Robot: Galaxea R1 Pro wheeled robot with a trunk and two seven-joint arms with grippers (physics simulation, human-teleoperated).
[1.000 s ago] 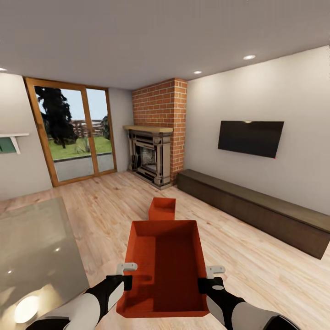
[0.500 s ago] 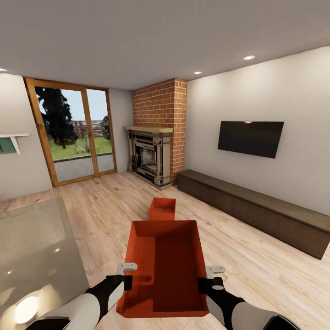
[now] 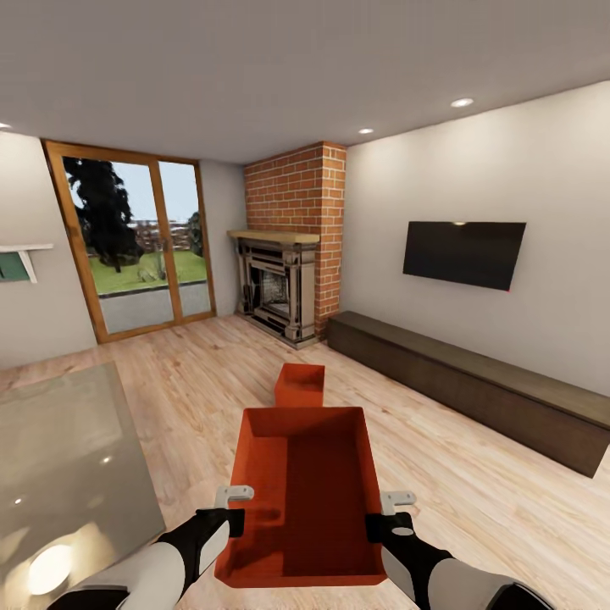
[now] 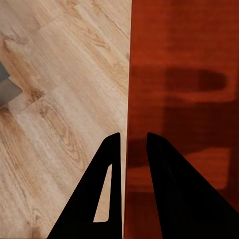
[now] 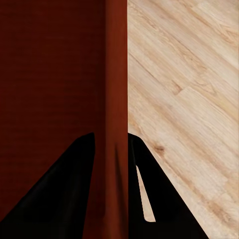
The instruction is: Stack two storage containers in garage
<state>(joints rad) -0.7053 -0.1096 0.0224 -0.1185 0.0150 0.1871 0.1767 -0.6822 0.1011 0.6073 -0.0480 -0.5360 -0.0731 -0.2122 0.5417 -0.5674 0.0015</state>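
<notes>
Fingers of the left gripper (image 4: 130, 149) straddle one long wall of the nearer storage container (image 3: 307, 500), one black finger (image 4: 104, 189) outside over the wood planks and the other inside the tub, pressed to the thin wall. On the opposite long wall the right gripper (image 5: 112, 149) is clamped the same way, a finger (image 5: 149, 189) on each face of the orange-red wall. In the head view both arms carry this open tub level in front of the robot, above the light wood-plank floor (image 3: 474, 483) of the living room. Just beyond it the second storage container (image 3: 300, 385) sits on the floor, apart from the first. Behind stand the brick fireplace (image 3: 292, 246), the long dark cabinet (image 3: 474, 390) and the black wall screen (image 3: 463, 254).
</notes>
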